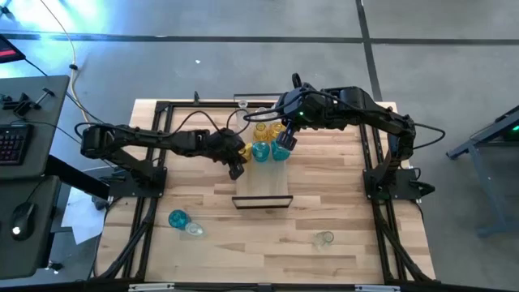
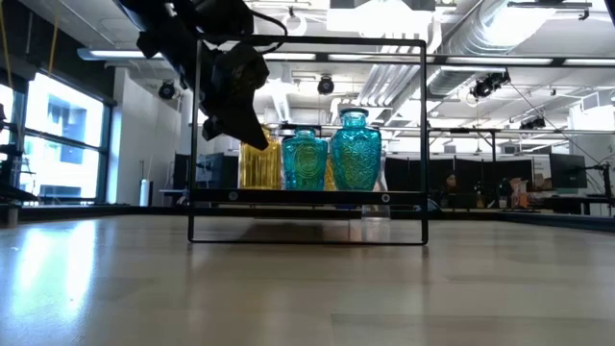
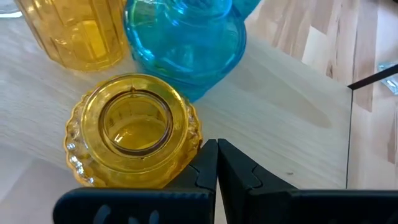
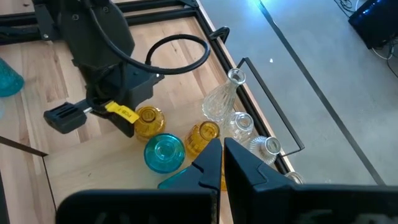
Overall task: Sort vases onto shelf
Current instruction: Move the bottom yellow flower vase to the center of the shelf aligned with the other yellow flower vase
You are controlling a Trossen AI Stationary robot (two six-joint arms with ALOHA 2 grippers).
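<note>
The shelf is a light board in a black frame in the middle of the table. Several vases stand upright on its far part: amber ones, two teal ones and clear ones at the far end. My left gripper is shut and slants down right beside the belly of the nearest amber vase. My right gripper is shut with nothing in it, and hovers above the teal vases. My left gripper's shut fingertips stand against the belly of the nearest amber vase, slanting down from the table's left. I cannot tell whether they touch it. The vase stands upright on the shelf board.
On the tabletop near the front left lie a teal vase and a clear one; another clear one lies near the front right. The near half of the shelf board is bare. Black frame rails run along both table sides.
</note>
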